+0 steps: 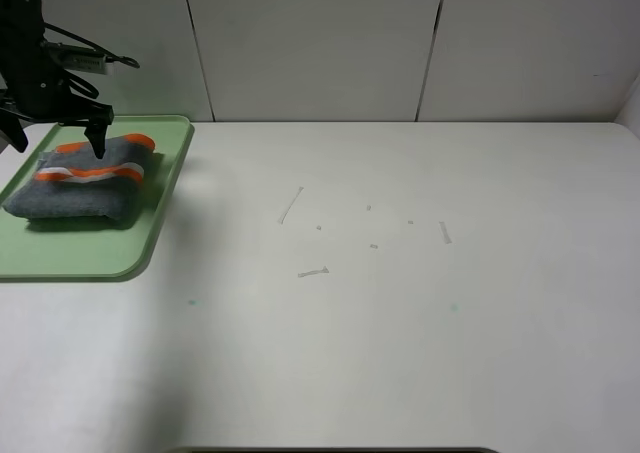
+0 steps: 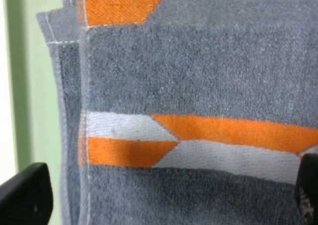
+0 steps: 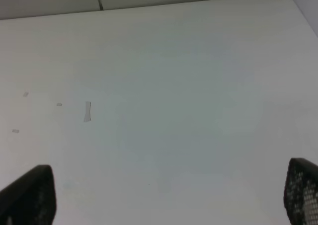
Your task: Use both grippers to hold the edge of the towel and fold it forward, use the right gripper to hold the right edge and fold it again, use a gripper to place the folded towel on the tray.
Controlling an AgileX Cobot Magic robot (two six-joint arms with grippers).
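Overhead first: the folded towel (image 1: 85,180) lies on the tray (image 1: 150,235), which sits at the far left of the white table (image 1: 400,303). The left gripper (image 1: 55,133) hangs directly over the towel's rear part, prongs spread; one prong tip comes down at the orange stripe, the other is off past the towel's left end near the frame edge. Whether the near tip touches the cloth cannot be told from this angle. No cloth is pinched between the prongs, so the towel is released. A few pale scuff marks (image 1: 291,205) lie on the table well to the right of that gripper. The right gripper does not appear in this view.

Left wrist view: towel (image 2: 198,76) fills the frame right beneath the gripper, orange and white stripes (image 2: 198,135) and pale stitched hem (image 2: 84,86) clear. Both fingertips (image 2: 25,195) sit wide apart at the frame corners, nothing between them but the cloth below. A strip of green tray (image 2: 39,111) shows beside the hem.

Right wrist view: right gripper (image 3: 169,195) spread wide, holding nothing, with bare table (image 3: 189,111) below it. Small scuff (image 3: 87,111) ahead of it. Towel and tray are out of this view.
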